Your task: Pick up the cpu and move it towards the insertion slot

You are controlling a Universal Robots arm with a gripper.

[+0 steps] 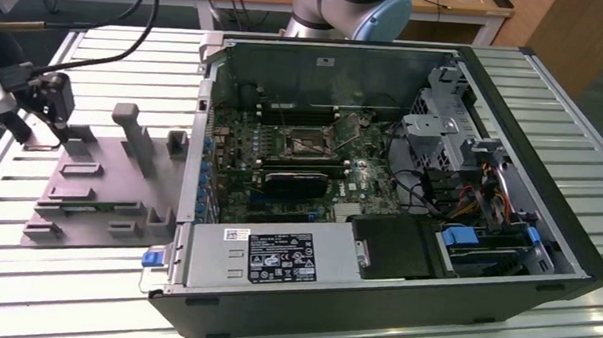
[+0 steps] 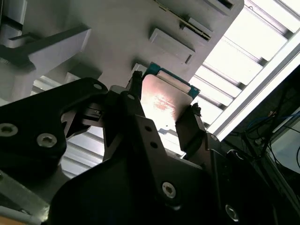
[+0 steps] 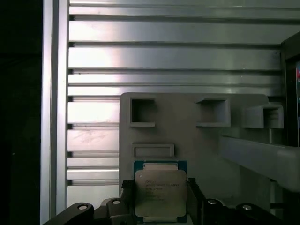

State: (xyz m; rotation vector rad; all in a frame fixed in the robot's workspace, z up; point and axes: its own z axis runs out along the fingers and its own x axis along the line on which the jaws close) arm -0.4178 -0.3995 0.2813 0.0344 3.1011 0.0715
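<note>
Now cpu (image 3: 160,190) betw fingers (image 3: 127,199), grey fixture (image 3: 197,145) close

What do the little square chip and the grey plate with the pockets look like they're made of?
The small square silvery-topped chip: brushed metal lid, going by its dull sheen, on a blue board rim. The flat grey pocketed plate: matte, probably plastic.
</note>
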